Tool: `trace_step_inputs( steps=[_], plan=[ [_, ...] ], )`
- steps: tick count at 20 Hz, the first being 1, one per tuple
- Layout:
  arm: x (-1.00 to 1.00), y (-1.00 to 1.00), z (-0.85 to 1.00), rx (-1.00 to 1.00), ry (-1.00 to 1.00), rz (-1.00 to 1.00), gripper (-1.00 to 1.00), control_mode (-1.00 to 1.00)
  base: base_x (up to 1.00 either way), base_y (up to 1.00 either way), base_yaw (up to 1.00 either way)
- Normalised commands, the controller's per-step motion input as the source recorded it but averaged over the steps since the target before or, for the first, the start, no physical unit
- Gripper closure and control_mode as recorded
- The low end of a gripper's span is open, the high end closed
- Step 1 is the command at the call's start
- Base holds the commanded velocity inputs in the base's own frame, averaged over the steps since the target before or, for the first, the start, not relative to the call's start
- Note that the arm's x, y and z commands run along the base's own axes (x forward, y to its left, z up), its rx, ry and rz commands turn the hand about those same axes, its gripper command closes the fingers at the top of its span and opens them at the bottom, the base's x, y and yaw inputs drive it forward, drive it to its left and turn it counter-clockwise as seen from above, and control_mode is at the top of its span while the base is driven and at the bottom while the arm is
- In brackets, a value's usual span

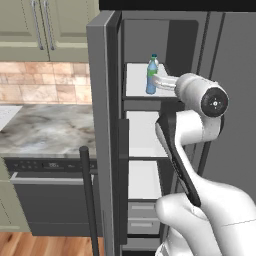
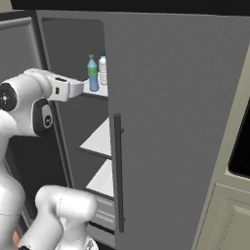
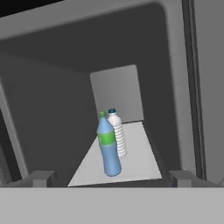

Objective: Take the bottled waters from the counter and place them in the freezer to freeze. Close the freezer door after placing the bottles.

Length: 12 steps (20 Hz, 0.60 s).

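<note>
Both bottled waters stand upright on the top white shelf (image 3: 142, 159) inside the freezer (image 1: 145, 45). The blue bottle with the green cap (image 3: 108, 148) (image 1: 151, 75) (image 2: 92, 74) is in front. Close behind it is the clear ribbed bottle with the dark cap (image 3: 118, 134) (image 2: 103, 70). My gripper (image 3: 111, 179) (image 1: 160, 80) (image 2: 81, 89) is in front of the compartment at shelf height. It is open and holds nothing, its fingertips (image 3: 41, 178) standing wide apart well back from the blue bottle. The freezer door (image 1: 102, 125) is swung wide open to the left.
The open door's long dark handle (image 1: 89, 200) juts toward the base. The marbled counter (image 1: 45, 130) lies left of the door, above a black-fronted dishwasher (image 1: 50, 200). The right-hand refrigerator door (image 2: 171, 122) is shut. More white shelves (image 1: 142, 135) and drawers (image 1: 142, 212) sit below.
</note>
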Motion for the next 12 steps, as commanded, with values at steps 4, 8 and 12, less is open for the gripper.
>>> trace_step_inputs(
  steps=[4, 8, 12],
  plan=[
    [-0.42, 0.0, -0.03, 0.0, 0.07, 0.03, -1.0, -1.0, 0.0, 0.0, 0.0],
    [-0.49, 0.0, 0.0, 0.0, 0.13, 0.02, -1.0, -1.0, 0.0, 0.0, 0.0],
    [-0.47, -0.04, -0.02, 0.0, 0.18, 0.0, -1.0, -1.0, 0.0, 0.0, 0.0]
  ],
)
